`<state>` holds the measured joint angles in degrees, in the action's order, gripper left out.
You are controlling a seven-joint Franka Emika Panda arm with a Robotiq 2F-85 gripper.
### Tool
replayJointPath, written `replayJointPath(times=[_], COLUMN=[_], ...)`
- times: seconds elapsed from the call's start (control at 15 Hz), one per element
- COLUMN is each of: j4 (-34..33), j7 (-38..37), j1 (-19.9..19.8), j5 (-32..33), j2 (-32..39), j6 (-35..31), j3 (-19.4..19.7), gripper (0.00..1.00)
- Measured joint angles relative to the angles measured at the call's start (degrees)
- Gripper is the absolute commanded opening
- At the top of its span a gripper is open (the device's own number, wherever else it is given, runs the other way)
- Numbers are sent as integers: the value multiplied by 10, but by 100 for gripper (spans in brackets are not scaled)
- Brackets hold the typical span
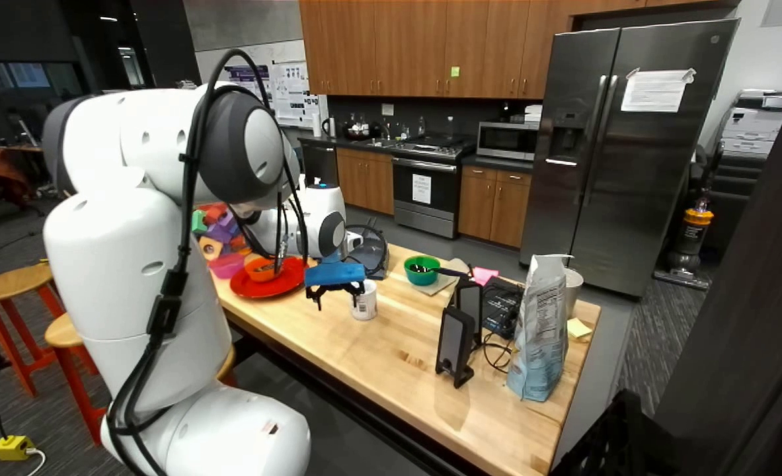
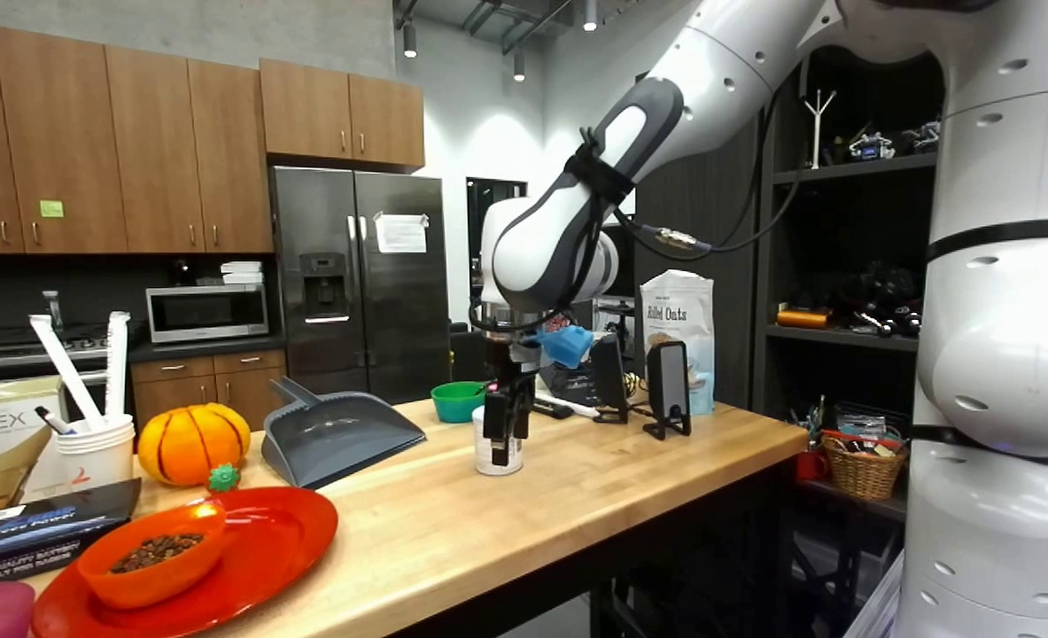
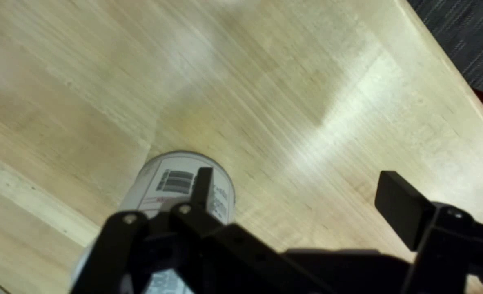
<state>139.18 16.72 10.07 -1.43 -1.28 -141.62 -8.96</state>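
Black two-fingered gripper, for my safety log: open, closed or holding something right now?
Black two-fingered gripper: open, holding nothing; the white cylindrical container stands ungripped.

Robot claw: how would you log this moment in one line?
gripper: open, empty | nearest: white canister, upright | contact: cannot tell | surface: wooden table | nearby: green bowl

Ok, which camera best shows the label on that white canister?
The wrist view: there the label on the white canister is largest, its barcode distinct, though the open jaws hide part. Both exterior views show the canister small and partly behind the jaws, its print too small to read.
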Motion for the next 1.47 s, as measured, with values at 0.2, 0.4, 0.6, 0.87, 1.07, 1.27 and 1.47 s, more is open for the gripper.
replayJointPath(times=[0.2, 0.4, 0.6, 0.87, 1.07, 1.27, 1.47], j4=[-15, -23, -26, -28, -17, 6, 19], j7=[21, 48, 72, 93, 100, 86, 71], j1=[11, 18, 23, 21, 14, 1, -13], j5=[-8, -9, -9, -9, -4, 41, 86], j2=[11, 21, 25, 15, -17, -57, -75], j6=[-21, -54, -57, 43, 107, 127, 133], j3=[-11, -21, -30, -32, -24, -9, 7], gripper=[100, 100, 100, 100, 100, 100, 100])
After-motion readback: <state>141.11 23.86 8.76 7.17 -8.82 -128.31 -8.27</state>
